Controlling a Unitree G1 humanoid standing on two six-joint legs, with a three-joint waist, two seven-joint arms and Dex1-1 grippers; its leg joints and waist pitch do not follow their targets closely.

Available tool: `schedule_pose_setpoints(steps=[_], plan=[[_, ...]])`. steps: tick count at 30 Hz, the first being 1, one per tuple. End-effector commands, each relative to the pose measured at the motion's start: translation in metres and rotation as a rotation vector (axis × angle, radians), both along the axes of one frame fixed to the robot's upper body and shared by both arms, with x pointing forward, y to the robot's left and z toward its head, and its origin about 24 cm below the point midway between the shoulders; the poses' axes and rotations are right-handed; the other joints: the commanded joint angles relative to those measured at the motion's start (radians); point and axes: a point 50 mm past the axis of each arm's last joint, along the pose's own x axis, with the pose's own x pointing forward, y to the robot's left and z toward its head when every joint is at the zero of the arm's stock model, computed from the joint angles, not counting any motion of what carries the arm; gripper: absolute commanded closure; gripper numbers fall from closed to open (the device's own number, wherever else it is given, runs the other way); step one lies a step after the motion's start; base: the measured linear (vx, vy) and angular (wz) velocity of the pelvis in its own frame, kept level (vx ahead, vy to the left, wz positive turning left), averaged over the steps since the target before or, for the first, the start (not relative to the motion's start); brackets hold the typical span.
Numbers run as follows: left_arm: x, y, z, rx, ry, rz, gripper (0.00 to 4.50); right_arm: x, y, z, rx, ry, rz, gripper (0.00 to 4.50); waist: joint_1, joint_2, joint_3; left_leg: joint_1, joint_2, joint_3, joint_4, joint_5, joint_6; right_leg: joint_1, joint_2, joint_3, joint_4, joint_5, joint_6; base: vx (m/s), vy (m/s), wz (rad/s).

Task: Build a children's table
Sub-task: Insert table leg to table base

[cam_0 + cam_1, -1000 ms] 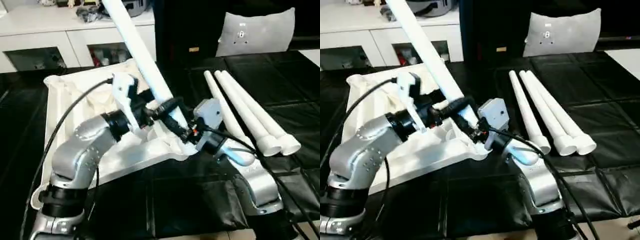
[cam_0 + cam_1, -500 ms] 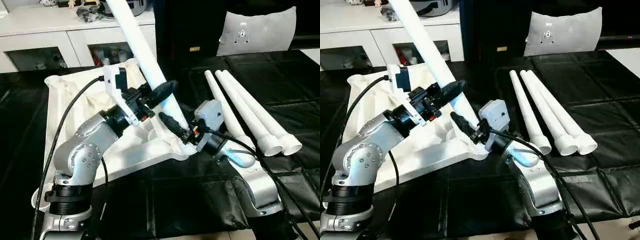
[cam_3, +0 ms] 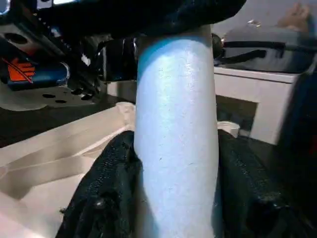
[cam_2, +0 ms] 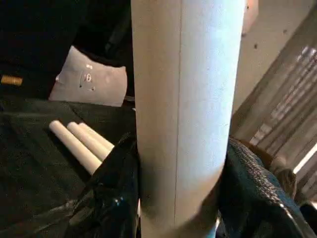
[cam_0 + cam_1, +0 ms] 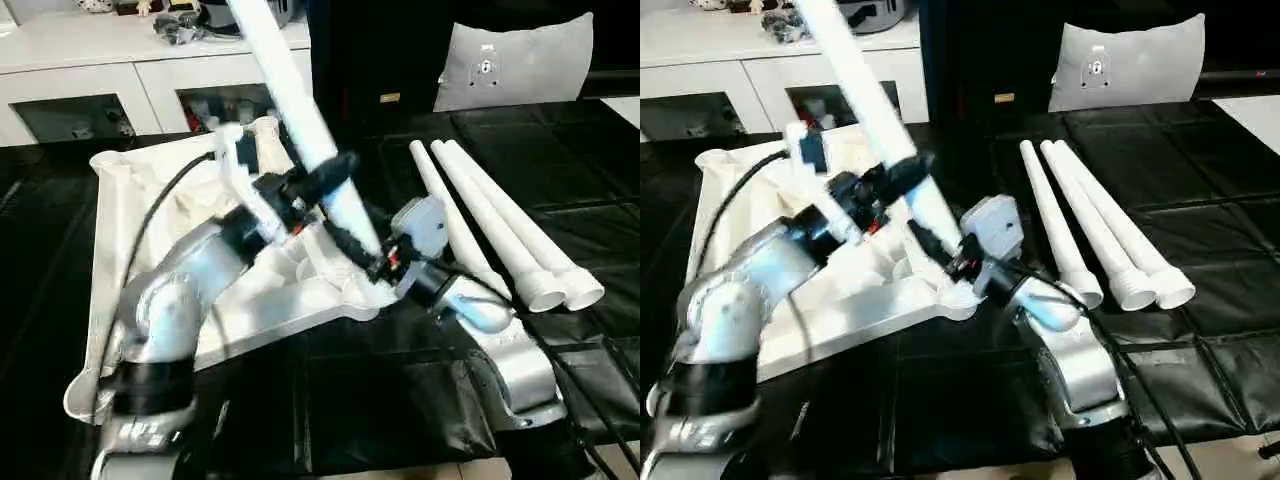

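Two grippers clamp one leg [image 5: 300, 120] above the tabletop's [image 5: 130, 200] near corner socket: left gripper [image 5: 325, 178] higher, right gripper [image 5: 355, 250] at the base. Three spare legs [image 5: 500, 235] lie well right of the tabletop. Best to keep the leg in line with the socket while twisting and pressing.

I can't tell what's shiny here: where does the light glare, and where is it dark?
Left eye view: pale glare streaks the glossy black mat, and the right forearm gleams. Right wrist view: the leg carries a bright sheen, while the right tool's fingers stay dark. Left wrist view: the leg is shaded low along one edge.
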Motion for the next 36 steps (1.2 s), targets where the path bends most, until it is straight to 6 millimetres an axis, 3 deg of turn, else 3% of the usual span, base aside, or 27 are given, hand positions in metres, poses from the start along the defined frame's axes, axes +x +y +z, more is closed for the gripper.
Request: schedule_pose_setpoints(steps=[1,8,15,18,22,27,33,36], plan=[[0.012,0.017,0.004,0.01,0.03,0.14,2.69,0.001,0.003,0.003,0.008,0.006,0.01,2.65,-0.002,-0.007,-0.061,0.033,0.06,-0.027,-0.072,-0.22,0.001,0.028,-0.068,0.033,-0.083,-0.018,-0.214,0.0,0.0,0.0],[0.016,0.022,0.007,0.047,0.039,0.169,2.69,0.004,0.003,0.009,0.069,0.074,0.032,2.65,-0.001,-0.007,-0.065,0.032,0.063,-0.028,-0.069,-0.17,0.021,0.031,-0.069,0.03,-0.078,0.043,-0.222,0.0,0.0,0.0],[0.017,0.021,0.004,0.108,0.035,0.181,2.69,0.005,0.003,0.006,0.046,0.102,0.03,2.65,0.001,-0.006,-0.063,0.034,0.064,-0.028,-0.074,-0.201,-0.001,0.029,-0.07,0.031,-0.081,-0.006,-0.212,0.0,0.0,0.0],[0.018,0.022,0.003,0.148,0.023,0.189,2.69,0.006,0.003,0.006,0.052,0.118,0.027,1.95,0.002,-0.008,-0.064,0.032,0.064,-0.027,-0.072,-0.184,0.002,0.03,-0.071,0.032,-0.08,0.009,-0.208,0.0,0.0,0.0],[0.019,0.024,0.008,0.158,-0.006,0.185,2.69,0.005,0.0,0.011,0.127,0.178,0.056,1.72,-0.003,-0.011,-0.064,0.033,0.063,-0.029,-0.073,-0.184,0.005,0.031,-0.07,0.032,-0.083,0.004,-0.194,0.0,0.0,0.0],[0.019,0.024,0.011,0.166,-0.029,0.144,2.7,0.004,-0.01,0.02,0.199,0.253,0.116,1.26,0.005,-0.006,-0.068,0.035,0.065,-0.028,-0.071,-0.153,0.01,0.03,-0.07,0.03,-0.077,0.037,-0.209,0.0,0.0,0.0],[0.017,0.022,0.018,0.148,-0.048,0.002,2.7,0.008,-0.035,0.027,0.194,0.39,0.198,0.78,0.011,-0.011,-0.068,0.035,0.059,-0.024,-0.065,-0.124,0.004,0.033,-0.072,0.029,-0.077,0.034,-0.218,0.0,0.0,0.0],[0.016,0.02,0.029,0.078,-0.048,-0.075,2.7,0.007,-0.041,0.034,0.197,0.421,0.265,0.77,0.013,-0.013,-0.069,0.034,0.057,-0.022,-0.06,-0.11,0.011,0.035,-0.073,0.029,-0.076,0.039,-0.234,0.0,0.0,0.0]])
